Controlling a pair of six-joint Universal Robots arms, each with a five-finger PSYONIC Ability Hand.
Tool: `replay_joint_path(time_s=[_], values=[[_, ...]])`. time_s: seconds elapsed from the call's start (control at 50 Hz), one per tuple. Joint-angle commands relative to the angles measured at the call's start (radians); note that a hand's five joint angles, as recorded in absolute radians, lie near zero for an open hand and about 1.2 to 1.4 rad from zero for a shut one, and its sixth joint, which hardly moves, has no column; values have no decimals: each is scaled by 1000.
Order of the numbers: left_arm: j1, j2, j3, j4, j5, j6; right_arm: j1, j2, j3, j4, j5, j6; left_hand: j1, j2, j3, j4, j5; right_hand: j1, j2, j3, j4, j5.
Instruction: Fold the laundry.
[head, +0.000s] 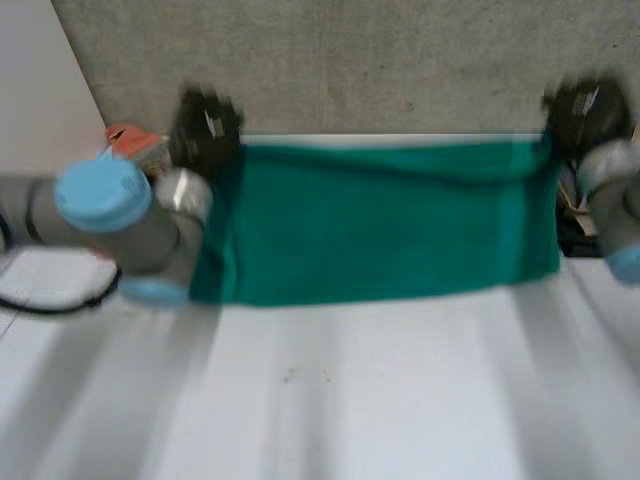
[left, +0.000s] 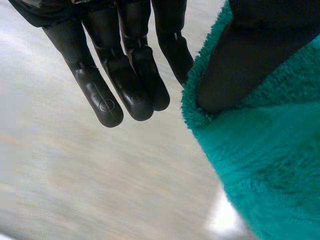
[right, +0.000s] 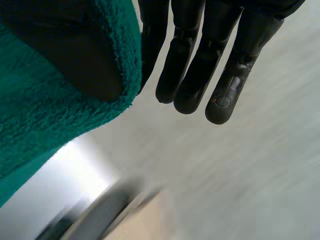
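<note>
Towel, green terry, stretched wide in the head view from about ten o'clock to two o'clock, long edge taut along the far side of the white bench. Held by its two far corners.

Left hand at the ten-o'clock corner: fingers straight and side by side, left thumb pressed down on the pile, corner clamped between thumb and nearest finger. Right hand at the two-o'clock corner, mirror of the same: straight fingers, right thumb over the towel's rim, cloth pinched there.

Near edge toward six o'clock over the bench; cannot tell whether touching the surface or just clear of it. Left arm, grey with a light-blue cap, at nine o'clock, overlapping the towel's short edge. Something orange-red behind it at ten o'clock, too vague to name.

Judged on progress: early. Spread open and squared between the hands, no crease or doubled layer to be made out across the middle. Darker strip along the nine-o'clock edge, possibly a turned-over hem. No fold done yet, as far as visible. Left to do, probably: lay flat, bring one half over the other, repeat, smooth down.
</note>
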Motion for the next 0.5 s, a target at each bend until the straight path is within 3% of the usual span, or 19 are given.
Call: replay_joint_path(time_s=[0.02, 0.16, 0.3, 0.5], values=[[13, 160, 232, 155, 1, -74, 7, -156, -122, -266, 72, 183, 263, 197, 201, 193, 245, 408, 222, 208, 205, 227], [50, 269, 143, 163, 30, -217, 10, -194, -105, -201, 100, 194, 263, 197, 201, 193, 245, 408, 222, 208, 205, 227], [35, 280, -116, 149, 51, -218, 8, -187, -33, -75, 71, 197, 263, 197, 201, 193, 245, 408, 222, 208, 205, 227], [-1, 266, -499, 151, 56, -211, 0, -179, 233, 71, -30, 192, 263, 197, 201, 193, 245, 408, 222, 208, 205, 227]])
